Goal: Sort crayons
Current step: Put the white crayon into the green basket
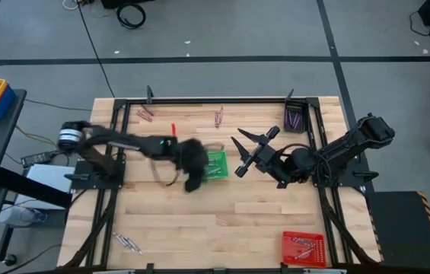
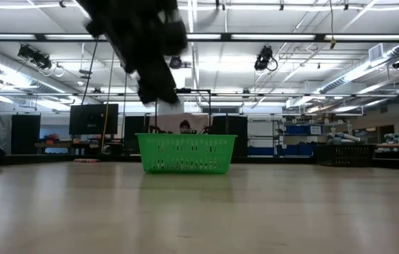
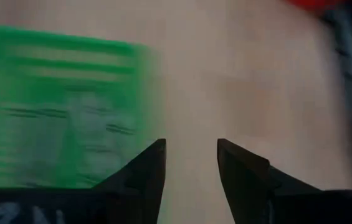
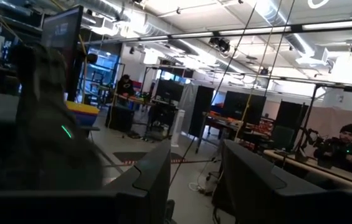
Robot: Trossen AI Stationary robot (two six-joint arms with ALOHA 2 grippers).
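The left claw (image 3: 188,165) hangs well above the table (image 1: 222,205) at the near edge of the green tray (image 1: 216,165), its two dark fingers (image 3: 144,171) parted with bare wood showing between them — nothing is held. From table height the same arm comes down from above onto the green tray's left side. The right claw (image 1: 246,152) sits just to the right of the green tray, raised and pointed out across the room, its fingers (image 4: 154,174) spread apart and empty.

The crayons lie scattered in small groups. A reddish-pink pair (image 1: 145,113) rests on the wood near the far edge, left of centre, with a purplish pair (image 1: 218,116) further right along that edge. Purple crayons (image 1: 294,119) lie in the dark tray (image 1: 294,110) at the far right corner, pale ones (image 1: 304,242) in the red tray (image 1: 303,249) at the near right, and a pale grey cluster (image 1: 129,242) on bare wood near the near left corner.
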